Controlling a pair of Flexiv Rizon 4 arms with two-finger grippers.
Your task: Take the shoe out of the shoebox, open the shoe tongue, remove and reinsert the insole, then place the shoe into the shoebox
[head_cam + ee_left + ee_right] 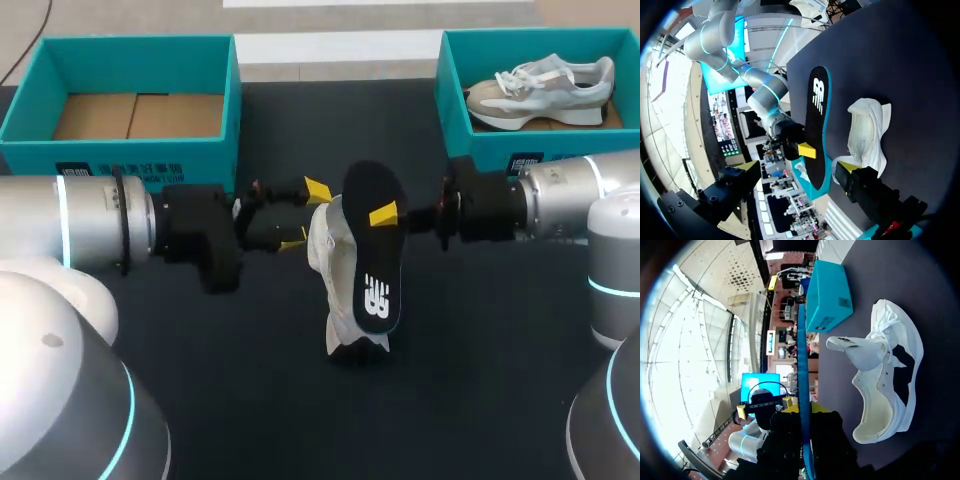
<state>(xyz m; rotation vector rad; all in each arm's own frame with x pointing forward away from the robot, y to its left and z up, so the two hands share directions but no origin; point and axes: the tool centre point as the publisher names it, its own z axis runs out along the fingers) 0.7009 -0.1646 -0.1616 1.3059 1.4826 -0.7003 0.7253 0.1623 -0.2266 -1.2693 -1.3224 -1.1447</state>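
From where I stood, the right gripper [388, 216] had its fingers clamped on the black insole [372, 270], holding it out of the white shoe [328, 245] and just beside it. The shoe lay on the dark table [480, 350] between the two arms, its tongue pulled out. The left gripper [306, 213] stood wide, holding nothing, one yellow fingertip [847, 168] by the heel. An empty teal shoebox [232, 90] sat behind the left arm. Another shoebox [455, 100] held a second shoe [545, 90].

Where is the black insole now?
Head view, mid-table: the right gripper holds the black insole beside the white shoe, opposite the left gripper.
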